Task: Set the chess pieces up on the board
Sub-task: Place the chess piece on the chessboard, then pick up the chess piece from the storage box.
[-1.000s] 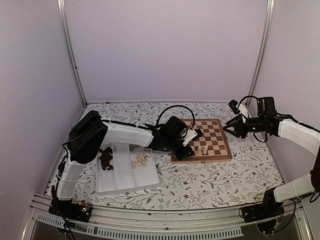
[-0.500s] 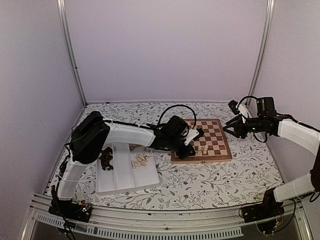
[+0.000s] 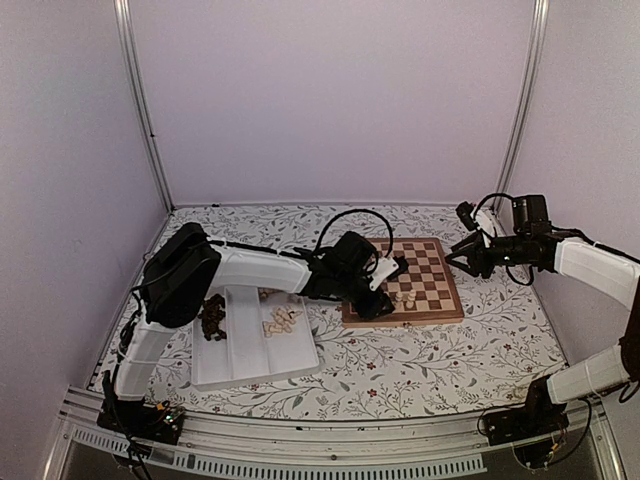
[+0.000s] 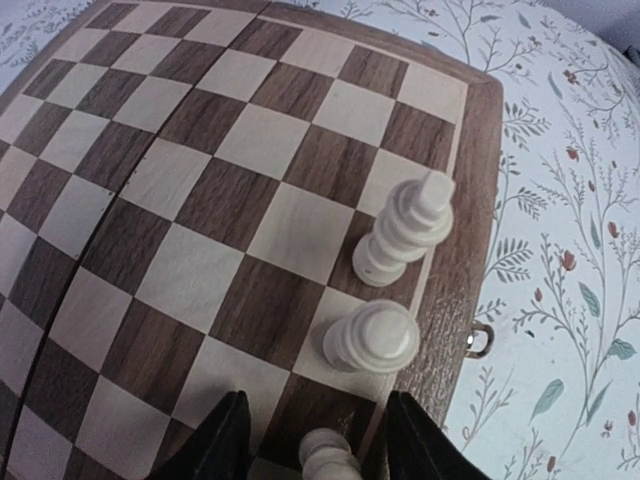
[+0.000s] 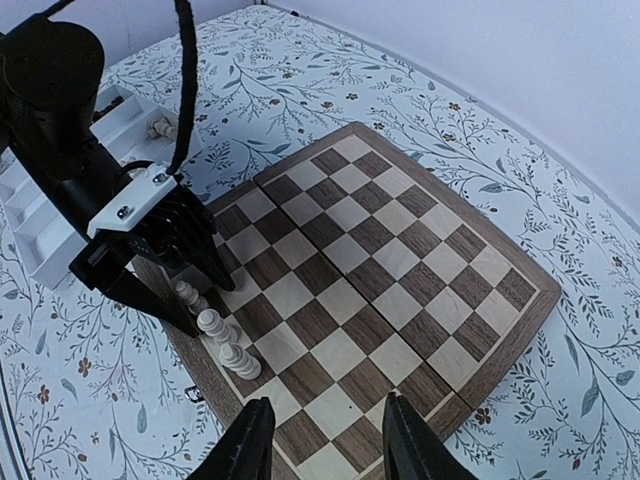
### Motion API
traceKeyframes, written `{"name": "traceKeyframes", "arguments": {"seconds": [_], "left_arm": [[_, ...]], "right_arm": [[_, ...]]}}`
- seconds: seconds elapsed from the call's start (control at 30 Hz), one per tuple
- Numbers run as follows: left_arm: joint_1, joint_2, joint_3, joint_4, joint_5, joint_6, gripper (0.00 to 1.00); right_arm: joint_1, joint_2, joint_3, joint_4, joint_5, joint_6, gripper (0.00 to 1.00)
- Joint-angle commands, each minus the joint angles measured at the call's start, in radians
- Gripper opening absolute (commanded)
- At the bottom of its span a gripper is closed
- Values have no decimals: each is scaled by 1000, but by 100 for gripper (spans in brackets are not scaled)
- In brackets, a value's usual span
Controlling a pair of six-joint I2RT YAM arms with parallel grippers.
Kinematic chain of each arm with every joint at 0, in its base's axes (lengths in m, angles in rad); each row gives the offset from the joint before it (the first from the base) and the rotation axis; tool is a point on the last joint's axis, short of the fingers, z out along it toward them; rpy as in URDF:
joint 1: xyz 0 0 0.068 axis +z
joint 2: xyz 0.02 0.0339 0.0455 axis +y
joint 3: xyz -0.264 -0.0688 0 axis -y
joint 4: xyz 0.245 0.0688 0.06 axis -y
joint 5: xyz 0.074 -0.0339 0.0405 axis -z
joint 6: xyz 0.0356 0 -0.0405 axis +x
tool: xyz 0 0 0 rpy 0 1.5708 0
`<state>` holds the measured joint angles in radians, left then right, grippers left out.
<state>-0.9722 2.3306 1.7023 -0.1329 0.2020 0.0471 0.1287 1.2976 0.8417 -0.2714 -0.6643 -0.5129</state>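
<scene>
- Three cream chess pieces point(image 3: 403, 297) are standing upright on the board point(image 3: 430, 262), their long axes pointing straight up, in a row running along its near rim.
- Both left fingers point(image 4: 228, 440) are hanging spread on either side of the third piece point(image 4: 328, 462), with a gap showing on each side, so they are released and touching nothing.
- Next in the row, the middle piece point(image 4: 370, 337) and the tallest piece point(image 4: 405, 230) are standing free on neighbouring squares just inside the rim; the tallest is appearing to lean in the left wrist view.
- That view is cutting off the third piece at the bottom edge, showing only its top.
- From above, the pieces are too small for their kinds to be made out, and the left arm is covering the board's far-left part.
- Only the right wrist view is showing all three pieces whole.
- Over by the board's right edge, the right fingers point(image 5: 255, 445) are hovering parted with nothing between them.
- Only the top view is showing the whole white tray point(image 3: 255, 378) lying on the bench point(image 3: 400, 370) left of the board, with dark pieces point(image 3: 212, 318) heaped in its left compartment and more cream pieces point(image 3: 280, 320) in its right one.
</scene>
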Motion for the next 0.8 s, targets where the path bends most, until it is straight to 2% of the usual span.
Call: {"name": "traceKeyframes", "arguments": {"seconds": [0.0,0.17,0.33,0.47,0.53,0.77], "left_arm": [[4,-31,-20,-32,2,12,50],[3,-152,-114,-64,-25,16,54],[0,-379,-281,-93,-29,45,58],[11,-555,-387,-150,-109,51,58],[42,-602,-414,-226,-134,40,56],[160,-636,-500,-456,-172,56,37]], "right_arm": [[-4,9,5,-12,-10,-3,40],[-3,8,5,-14,-13,-5,41],[-3,15,9,-21,-17,-7,40],[-4,20,14,-28,-16,-12,41],[-3,18,15,-28,-18,-13,41],[-4,24,20,-35,-26,-24,40]]}}
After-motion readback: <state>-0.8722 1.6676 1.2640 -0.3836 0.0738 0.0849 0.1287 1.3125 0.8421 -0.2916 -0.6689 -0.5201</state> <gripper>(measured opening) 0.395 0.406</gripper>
